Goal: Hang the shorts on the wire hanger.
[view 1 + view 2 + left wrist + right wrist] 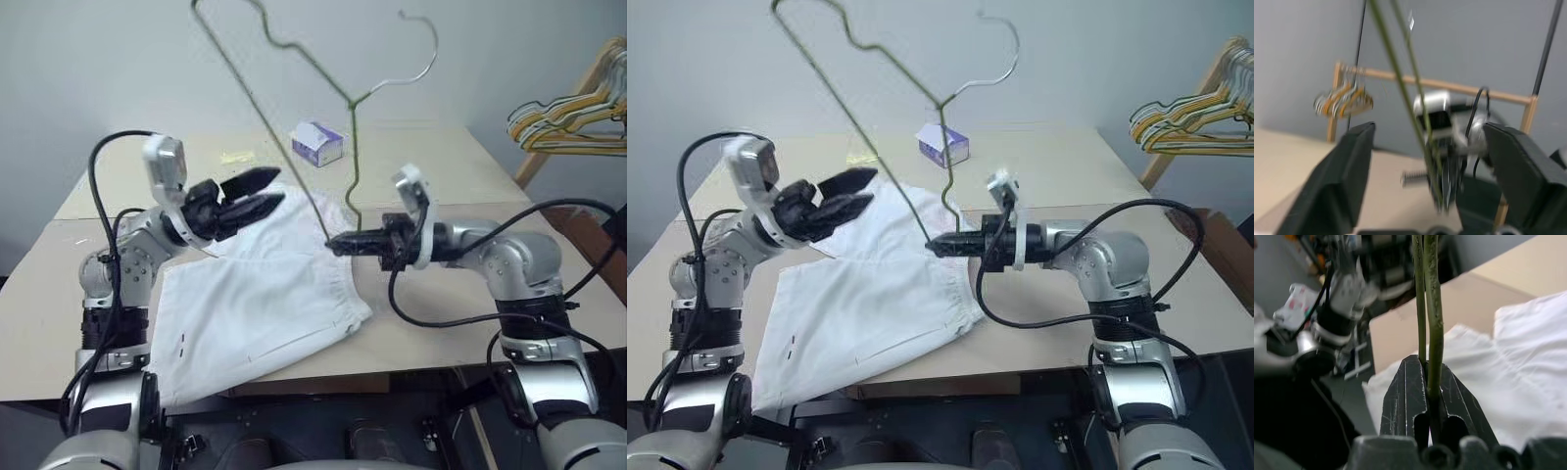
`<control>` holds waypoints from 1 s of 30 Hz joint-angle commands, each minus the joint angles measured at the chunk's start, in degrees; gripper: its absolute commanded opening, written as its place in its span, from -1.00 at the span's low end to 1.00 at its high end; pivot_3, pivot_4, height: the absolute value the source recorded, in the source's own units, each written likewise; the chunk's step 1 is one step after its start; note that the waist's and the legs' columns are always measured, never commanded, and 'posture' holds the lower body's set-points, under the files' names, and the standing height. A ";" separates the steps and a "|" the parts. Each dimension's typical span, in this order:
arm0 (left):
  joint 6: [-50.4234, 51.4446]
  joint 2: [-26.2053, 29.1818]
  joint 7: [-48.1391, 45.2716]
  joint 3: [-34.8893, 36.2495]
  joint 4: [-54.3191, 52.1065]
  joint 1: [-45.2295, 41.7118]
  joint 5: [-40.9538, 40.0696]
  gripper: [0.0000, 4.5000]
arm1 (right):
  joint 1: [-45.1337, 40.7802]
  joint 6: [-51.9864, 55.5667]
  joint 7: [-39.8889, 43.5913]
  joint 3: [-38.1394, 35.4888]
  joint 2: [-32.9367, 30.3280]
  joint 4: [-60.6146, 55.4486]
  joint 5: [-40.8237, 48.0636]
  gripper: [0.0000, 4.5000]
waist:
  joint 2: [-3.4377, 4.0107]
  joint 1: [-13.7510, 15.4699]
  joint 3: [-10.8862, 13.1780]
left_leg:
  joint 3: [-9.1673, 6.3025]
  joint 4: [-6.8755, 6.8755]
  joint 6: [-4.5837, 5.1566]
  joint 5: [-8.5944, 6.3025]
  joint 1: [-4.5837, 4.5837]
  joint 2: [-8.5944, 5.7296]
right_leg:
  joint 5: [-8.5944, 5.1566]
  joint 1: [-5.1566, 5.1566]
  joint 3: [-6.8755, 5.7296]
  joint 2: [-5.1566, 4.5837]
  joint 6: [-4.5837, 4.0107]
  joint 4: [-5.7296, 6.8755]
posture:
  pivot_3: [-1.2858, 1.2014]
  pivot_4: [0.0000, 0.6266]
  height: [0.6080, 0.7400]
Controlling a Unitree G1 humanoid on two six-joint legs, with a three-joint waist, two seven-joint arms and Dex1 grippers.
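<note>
The white shorts (pixel 265 304) lie flat on the table, waistband toward the right. My right gripper (pixel 333 243) is shut on a lower corner of the thin olive wire hanger (pixel 261 122), which stands upright over the shorts with its hook at the top. In the right wrist view the two wires (pixel 1434 308) run out from between the closed fingers, with the shorts (pixel 1528 367) below. My left gripper (pixel 277 188) is open just left of the hanger, above the shorts' far part, with nothing in it. In the left wrist view its fingers (pixel 1352 166) frame the hanger wires (pixel 1396 63).
A small purple-and-white tissue box (pixel 318 143) stands on the tan table (pixel 441 166) behind the hanger. Bunched yellow, white and green hangers (pixel 568 122) hang on a wooden rack at the far right. The table's front edge runs just below the shorts.
</note>
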 commanded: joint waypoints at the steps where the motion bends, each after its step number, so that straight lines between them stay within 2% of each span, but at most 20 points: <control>1: -3.60 2.50 4.45 -2.51 -0.38 0.97 8.26 0.99 | -0.47 4.99 -2.84 -5.56 -2.94 -0.65 3.83 -1.00 | 0.01 0.09 0.00 | -0.01 0.00 0.00 0.00 0.00 0.00 | 0.00 0.00 -0.01 0.00 0.00 -0.01 | -0.01 -1.00 1.00; 3: -4.93 4.24 5.91 -4.12 0.98 1.69 12.61 0.99 | 1.28 8.46 -3.18 -6.76 -6.03 -0.95 5.03 -1.00 | 0.01 0.33 0.01 | 0.00 -0.01 0.00 0.00 -0.02 0.00 | 0.00 0.00 -0.01 -0.01 0.00 -0.02 | -0.01 -1.00 1.00; 8: -10.66 8.84 2.98 -5.16 -1.27 5.62 17.81 0.99 | 7.86 18.72 -6.03 -7.40 -14.03 0.11 5.22 -1.00 | 0.01 0.28 0.01 | 0.04 -0.02 0.08 -0.05 -0.08 0.00 | 0.00 -0.01 -0.03 -0.04 0.00 -0.17 | -0.01 -1.00 1.00; 12: -10.15 11.65 1.64 -6.89 -3.42 6.66 19.92 0.99 | 14.32 23.33 -6.94 -6.53 -18.58 2.42 4.12 -1.00 | 0.01 0.45 0.01 | 0.07 -0.01 0.12 -0.07 -0.12 0.00 | 0.00 -0.03 -0.03 -0.07 0.01 -0.24 | -0.01 -1.00 1.00; 16: -10.87 12.58 0.33 -7.71 -5.39 7.65 20.92 0.99 | 19.92 22.82 -3.35 -2.42 -22.59 3.35 3.24 -1.00 | 0.01 0.42 0.01 | 0.09 0.00 0.13 -0.08 -0.10 -0.01 | 0.02 -0.02 0.00 -0.07 0.04 -0.22 | -0.01 -1.00 1.00; 23: -10.26 12.58 0.63 -8.25 -7.13 8.15 21.58 0.99 | 21.50 19.55 5.44 5.84 -27.62 11.24 0.23 -1.00 | 0.01 0.14 0.01 | 0.11 0.07 0.14 -0.07 -0.04 0.00 | 0.08 0.01 0.08 -0.03 0.07 -0.20 | 0.01 -1.00 1.00; 30: -9.58 12.81 0.43 -7.88 -8.98 10.55 21.28 0.99 | 20.56 16.94 8.84 9.42 -27.55 14.94 -2.73 -1.00 | 0.02 0.48 0.00 | 0.11 0.08 0.14 -0.07 -0.04 -0.01 | 0.09 0.02 0.09 -0.04 0.09 -0.20 | 0.02 -1.00 1.00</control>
